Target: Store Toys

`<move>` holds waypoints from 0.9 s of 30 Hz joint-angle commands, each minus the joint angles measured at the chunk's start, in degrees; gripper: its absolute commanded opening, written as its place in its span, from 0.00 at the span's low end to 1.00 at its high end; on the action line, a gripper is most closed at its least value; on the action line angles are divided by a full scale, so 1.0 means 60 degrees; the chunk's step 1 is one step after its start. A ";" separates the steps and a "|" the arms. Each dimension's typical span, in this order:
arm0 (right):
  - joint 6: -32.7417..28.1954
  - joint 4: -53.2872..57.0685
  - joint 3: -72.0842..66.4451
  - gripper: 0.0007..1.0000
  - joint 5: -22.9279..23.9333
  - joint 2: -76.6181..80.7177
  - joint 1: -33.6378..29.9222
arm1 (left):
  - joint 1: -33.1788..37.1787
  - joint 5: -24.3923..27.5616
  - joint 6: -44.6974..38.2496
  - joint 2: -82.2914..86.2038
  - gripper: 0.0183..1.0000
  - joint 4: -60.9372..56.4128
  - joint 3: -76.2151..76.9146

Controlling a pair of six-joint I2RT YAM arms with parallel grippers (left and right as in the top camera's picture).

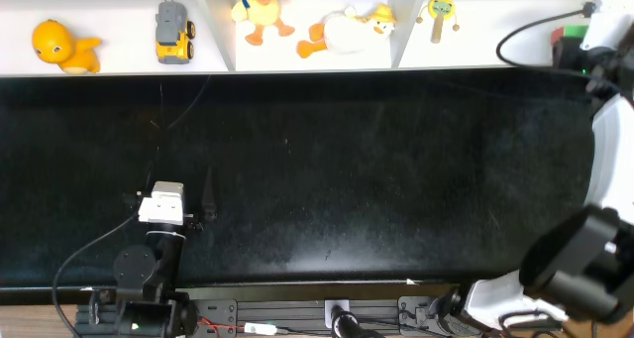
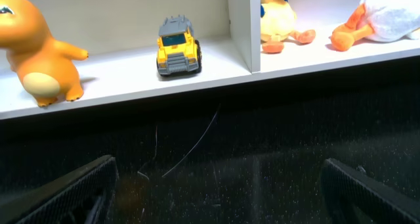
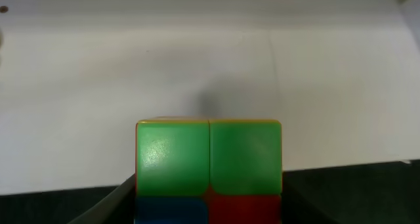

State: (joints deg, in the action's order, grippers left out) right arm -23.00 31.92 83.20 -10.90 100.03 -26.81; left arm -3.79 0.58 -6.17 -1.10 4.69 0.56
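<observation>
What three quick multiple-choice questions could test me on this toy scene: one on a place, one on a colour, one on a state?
1. Where is the yellow and grey toy truck?
A. on the floor
B. in the white shelf, beside the orange plastic figure
C. between gripper fingers

2. What colour are the upper two squares of the multicoloured puzzle cube in the right wrist view?
A. purple
B. white
C. green

3. How is the left gripper?
A. open and empty
B. shut on the truck
C. shut on a plush duck

Answers: B, the truck shares the figure's compartment. C, both upper squares show green. A, its fingers stand wide apart over the black mat with nothing between them.
</observation>
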 commanded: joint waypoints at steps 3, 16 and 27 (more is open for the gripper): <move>0.0204 0.0506 0.1373 0.53 0.0000 0.1206 0.0346 | -0.0069 -0.0084 0.0066 0.0120 1.00 0.0029 -0.0015; 0.0342 0.0466 0.1563 0.82 0.0007 0.1661 0.0481 | -0.0069 -0.0084 0.0066 0.0120 1.00 0.0029 -0.0015; 0.0342 -0.0222 -0.1967 0.99 0.0189 -0.1056 0.0135 | -0.0069 -0.0084 0.0066 0.0120 1.00 0.0029 -0.0015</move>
State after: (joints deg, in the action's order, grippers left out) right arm -21.17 33.87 81.14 -10.46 103.79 -24.38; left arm -3.79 0.56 -6.15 -1.10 4.69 0.56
